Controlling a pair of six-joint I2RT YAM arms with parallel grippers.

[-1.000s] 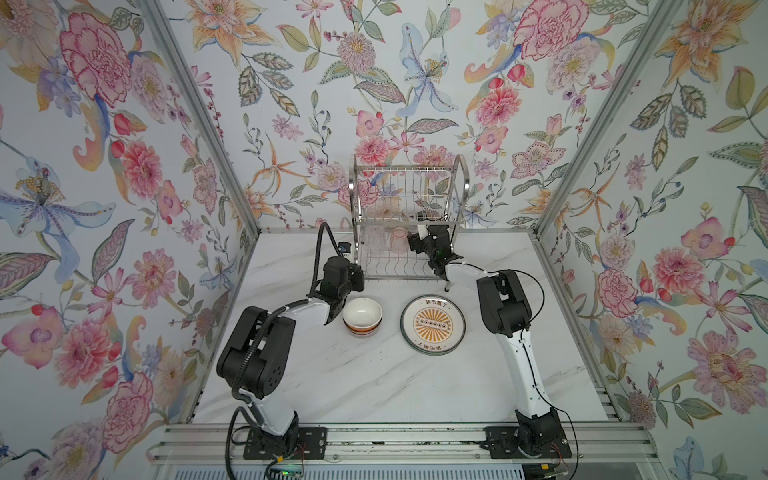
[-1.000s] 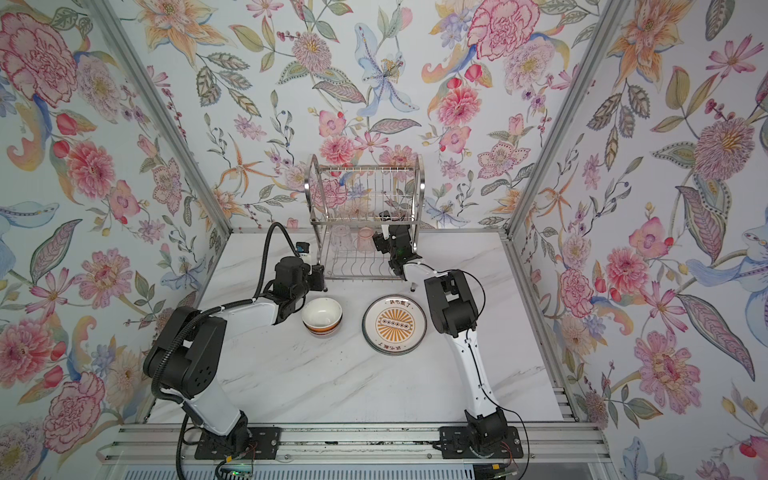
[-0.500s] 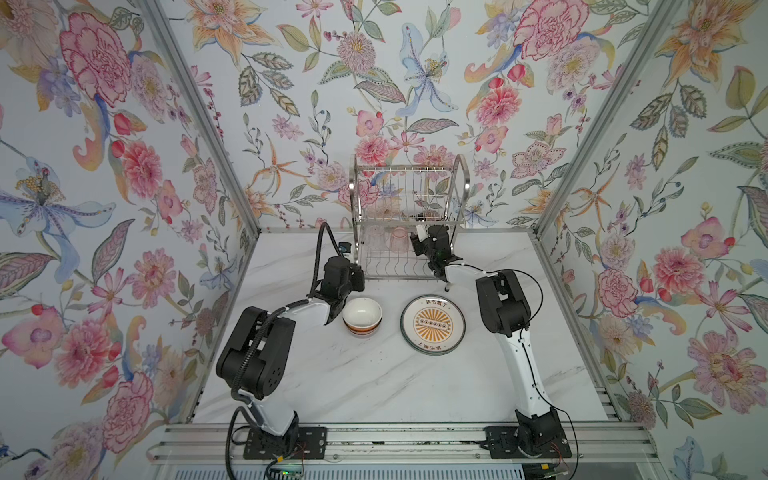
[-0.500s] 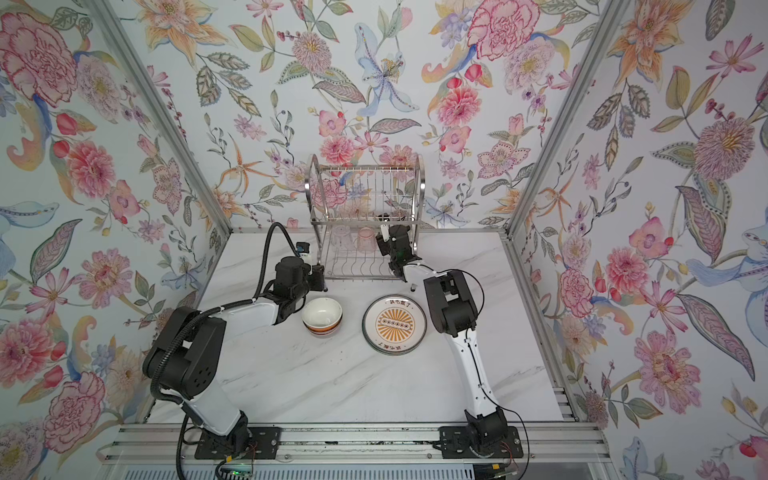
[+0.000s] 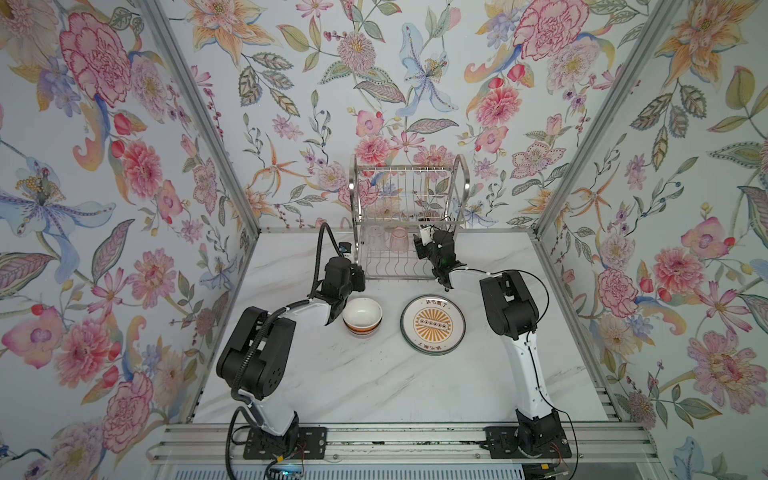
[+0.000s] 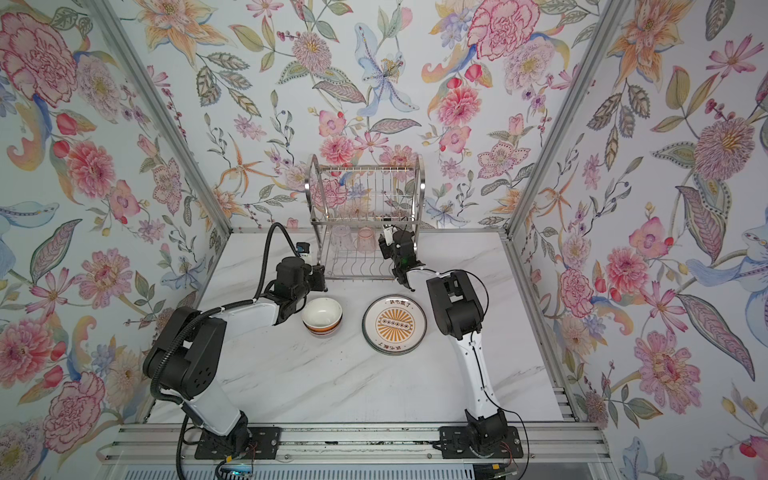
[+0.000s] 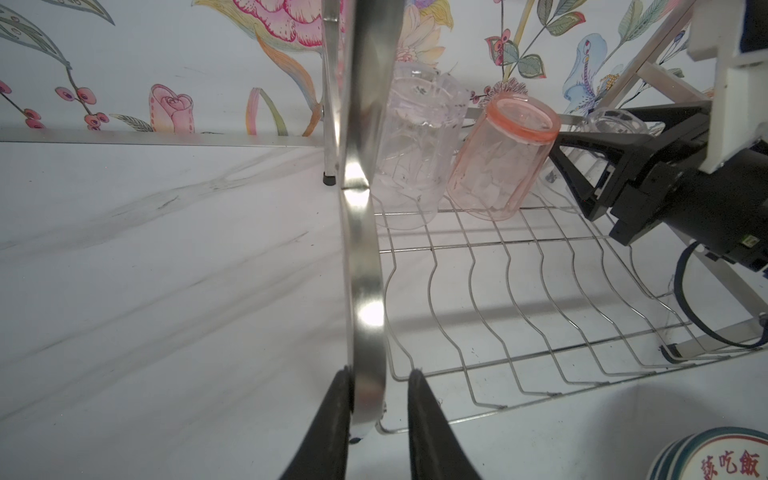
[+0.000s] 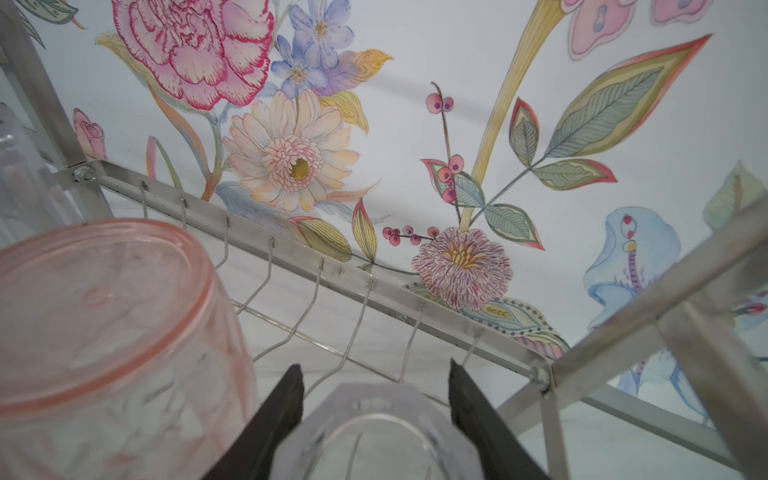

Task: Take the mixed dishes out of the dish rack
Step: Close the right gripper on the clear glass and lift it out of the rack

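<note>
At the lower shelf of the dish rack (image 5: 409,199), right gripper (image 8: 374,365) is clamped on an upside-down clear glass (image 8: 374,428), with a finger (image 8: 282,415) on either side of its faceted base. Pink glass (image 8: 104,324) sits just beside this gripper, also inverted and tilted. Second clear glass (image 7: 411,137) stands past the pink one, on the side away from the gripper.

Right arm: upper link rises from the base, elbow sharply bent, forearm reaching to the rack's right end, wrist tucked under the upper tier.

Left arm: elbow folded low, forearm stretched flat over the table (image 5: 374,386) to the rack's front left corner. Left gripper (image 7: 379,372) is narrowly set, straddling the curved side frame (image 7: 361,249) near its foot. One finger touches the band and there is a sliver of gap at the other, so can't tell if it is clamped.

Orange-striped bowl (image 5: 362,318) is on the table right in front of the left gripper, by its wrist. Orange sunburst plate (image 5: 432,324) lies beside the bowl, in front of the right gripper.
</note>
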